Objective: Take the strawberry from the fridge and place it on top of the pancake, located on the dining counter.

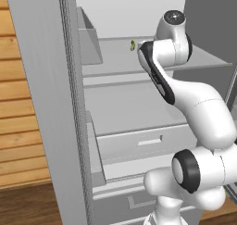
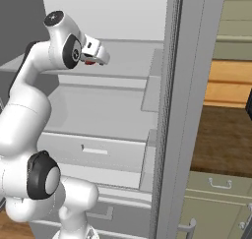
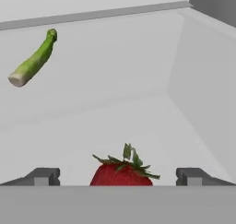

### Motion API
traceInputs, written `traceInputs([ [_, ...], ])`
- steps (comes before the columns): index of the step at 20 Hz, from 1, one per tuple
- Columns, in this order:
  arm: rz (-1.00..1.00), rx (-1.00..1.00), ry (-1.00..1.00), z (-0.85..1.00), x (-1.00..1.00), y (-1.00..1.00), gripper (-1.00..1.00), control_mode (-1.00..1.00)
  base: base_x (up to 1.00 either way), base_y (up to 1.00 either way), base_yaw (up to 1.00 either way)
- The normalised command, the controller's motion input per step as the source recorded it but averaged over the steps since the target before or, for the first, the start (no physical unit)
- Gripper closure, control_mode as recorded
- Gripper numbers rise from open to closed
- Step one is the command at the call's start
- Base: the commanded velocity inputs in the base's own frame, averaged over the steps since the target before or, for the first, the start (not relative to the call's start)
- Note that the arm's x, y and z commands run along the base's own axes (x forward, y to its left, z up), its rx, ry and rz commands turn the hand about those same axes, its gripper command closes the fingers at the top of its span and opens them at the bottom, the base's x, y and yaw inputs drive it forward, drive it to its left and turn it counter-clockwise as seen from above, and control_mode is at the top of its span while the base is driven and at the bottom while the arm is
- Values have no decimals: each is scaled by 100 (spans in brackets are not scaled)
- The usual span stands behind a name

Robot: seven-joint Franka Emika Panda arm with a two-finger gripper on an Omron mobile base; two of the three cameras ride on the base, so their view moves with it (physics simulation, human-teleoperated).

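Note:
The fridge (image 1: 134, 113) stands open, its white shelves and lower drawers facing me. My arm reaches onto the upper shelf. In the hand view the strawberry (image 3: 120, 173), red with a green leafy top, sits on the shelf floor right between my two fingertips (image 3: 44, 176). My gripper (image 3: 118, 178) is open around it, with a gap on each side. From the right base view my gripper (image 2: 94, 53) hovers over a small red spot, the strawberry (image 2: 89, 63). The pancake and the dining counter are out of view.
A green asparagus-like stalk (image 3: 32, 59) lies further back on the same shelf, seen also as a small yellow-green item (image 1: 133, 45). The shelf's side wall (image 3: 203, 89) is close on one side. The fridge doors (image 1: 46, 103) (image 2: 182, 110) flank the opening. A wooden-topped counter with green cabinets (image 2: 224, 134) stands beyond.

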Motion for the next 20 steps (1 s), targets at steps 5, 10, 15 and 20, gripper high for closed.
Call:
traceInputs([
  [5, 0, 0, 3, -20, 0, 0, -100, -100, 0, 0, 0],
  [10, 0, 0, 0, -6, 0, 0, -100, -100, 0, 0, 0],
  [15, 0, 0, 0, -8, 0, 0, 100, -100, 0, 0, 0],
  [20, 0, 0, 0, -1, 0, 0, 100, -100, 0, 0, 0],
])
